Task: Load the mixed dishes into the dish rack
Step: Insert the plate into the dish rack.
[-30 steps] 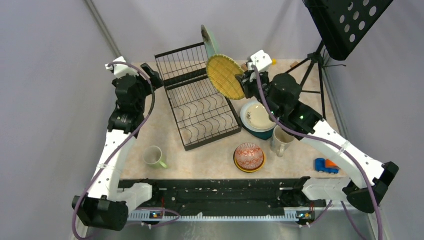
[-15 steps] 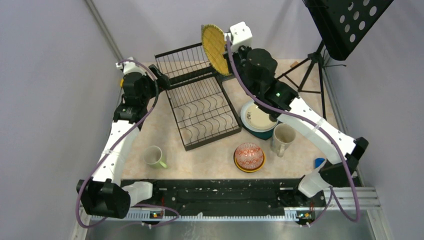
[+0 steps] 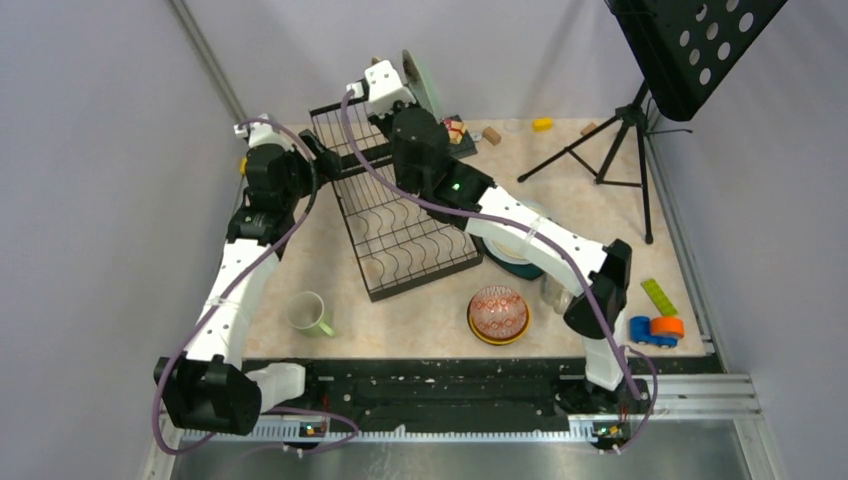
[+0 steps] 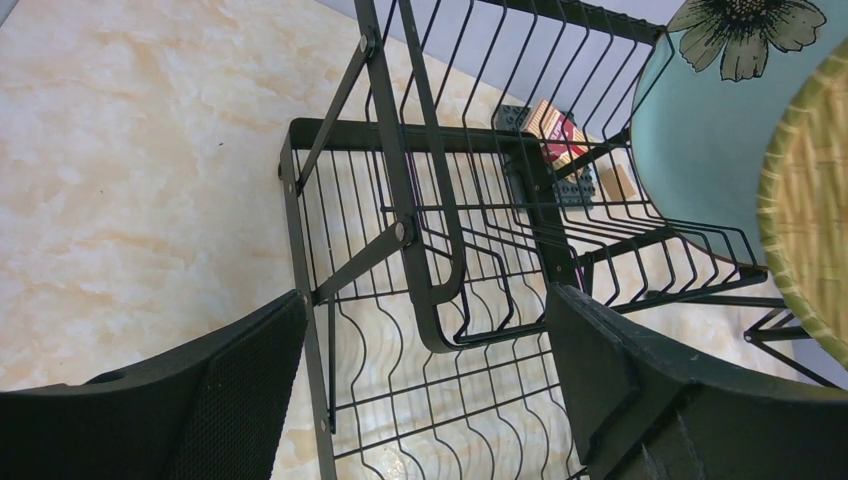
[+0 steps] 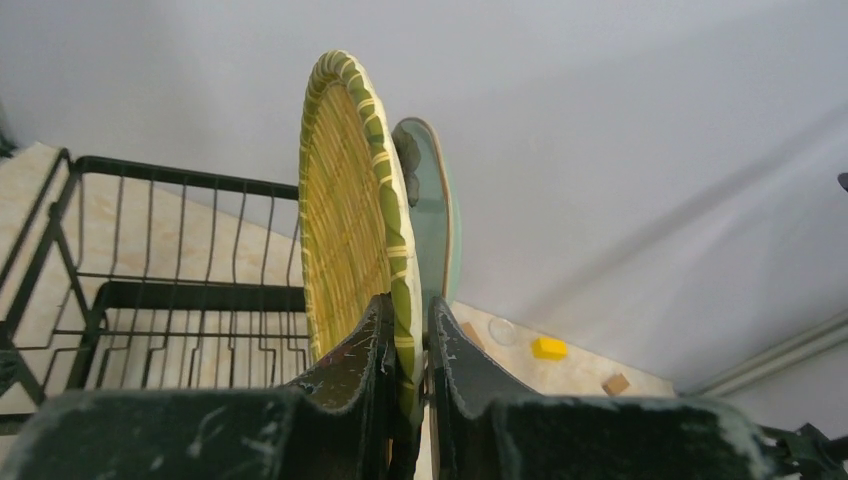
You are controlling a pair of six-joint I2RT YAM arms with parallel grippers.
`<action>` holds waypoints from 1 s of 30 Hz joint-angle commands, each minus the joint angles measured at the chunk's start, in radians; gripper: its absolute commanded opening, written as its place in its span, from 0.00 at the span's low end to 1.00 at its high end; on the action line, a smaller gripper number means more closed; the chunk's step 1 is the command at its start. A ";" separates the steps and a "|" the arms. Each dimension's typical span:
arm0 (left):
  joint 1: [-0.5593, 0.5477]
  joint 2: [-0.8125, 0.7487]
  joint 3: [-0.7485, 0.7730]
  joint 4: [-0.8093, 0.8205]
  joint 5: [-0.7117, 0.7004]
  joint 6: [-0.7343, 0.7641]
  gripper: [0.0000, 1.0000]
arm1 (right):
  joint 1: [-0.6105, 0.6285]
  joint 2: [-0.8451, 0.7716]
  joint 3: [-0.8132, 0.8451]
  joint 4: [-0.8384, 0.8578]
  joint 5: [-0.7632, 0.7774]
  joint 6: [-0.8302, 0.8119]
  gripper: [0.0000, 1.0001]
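Observation:
My right gripper [image 5: 408, 320] is shut on the rim of a yellow woven plate [image 5: 350, 200], holding it upright on edge over the upper section of the black wire dish rack [image 3: 400, 225]. A pale teal flowered plate [image 5: 435, 210] stands in the rack just behind the yellow plate. My left gripper [image 4: 425, 380] is open and empty beside the rack's left side [image 4: 430, 250]; the teal plate [image 4: 700, 130] and the yellow plate [image 4: 810, 200] show there too. On the table are a red-patterned bowl [image 3: 498, 312], a light-green mug [image 3: 308, 312], stacked plates [image 3: 515, 250] and a cream mug [image 3: 553, 292], the last two partly hidden by my right arm.
A black music stand [image 3: 690, 50] on a tripod [image 3: 600, 150] stands at the back right. A blue toy car [image 3: 652, 330], a green block [image 3: 658, 296], a yellow block [image 3: 541, 124] and small blocks [image 3: 490, 135] lie around. Walls close in the left, back and right.
My right arm has swung the yellow plate left and back, from beside the rack's right edge to over its upper section next to the teal plate. The left arm shifted slightly toward the rack.

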 commanded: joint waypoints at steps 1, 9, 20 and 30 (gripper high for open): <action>0.008 0.004 0.010 0.047 0.025 0.000 0.92 | 0.001 0.019 0.116 0.133 0.089 -0.058 0.00; 0.012 0.041 0.038 0.045 0.090 0.046 0.86 | -0.003 0.176 0.269 0.153 0.151 -0.102 0.00; 0.013 0.059 0.047 0.034 0.118 0.053 0.86 | -0.070 0.253 0.353 0.011 0.085 0.047 0.00; 0.014 0.068 0.044 0.034 0.132 0.050 0.85 | -0.100 0.280 0.364 -0.004 0.049 0.076 0.00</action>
